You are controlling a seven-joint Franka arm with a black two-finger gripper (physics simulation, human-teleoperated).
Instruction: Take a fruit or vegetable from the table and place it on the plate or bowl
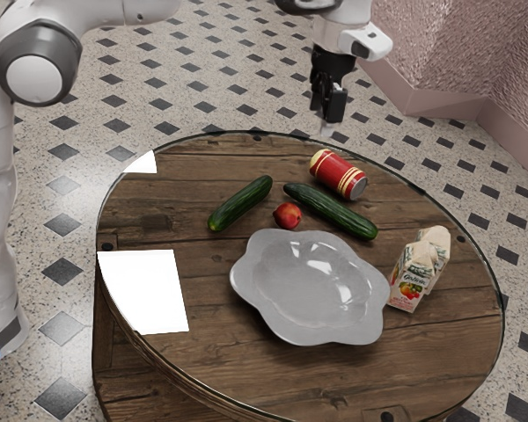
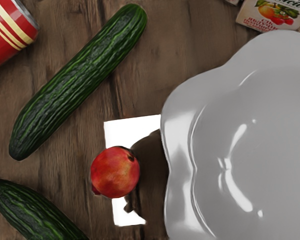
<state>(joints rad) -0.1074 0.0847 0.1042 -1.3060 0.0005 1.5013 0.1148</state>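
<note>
Your gripper [image 1: 330, 119] hangs high above the far edge of the round wooden counter [image 1: 202, 352], its fingers slightly spread with nothing between them. The pomegranate [image 1: 287, 215] [image 2: 115, 171] lies on the counter just beside the rim of the scalloped grey plate [image 1: 246, 281] [image 2: 177, 150], between two cucumbers. The cucumber by the can [image 1: 331, 211] [image 2: 77, 80] runs beside the red striped can [image 1: 338, 174] [image 2: 7, 30], the second cucumber [image 1: 240, 203] [image 2: 30, 212] lies to the exterior view's left, and a juice carton [image 1: 418, 268] [image 2: 272, 15] stands beyond the plate on the exterior view's right.
</note>
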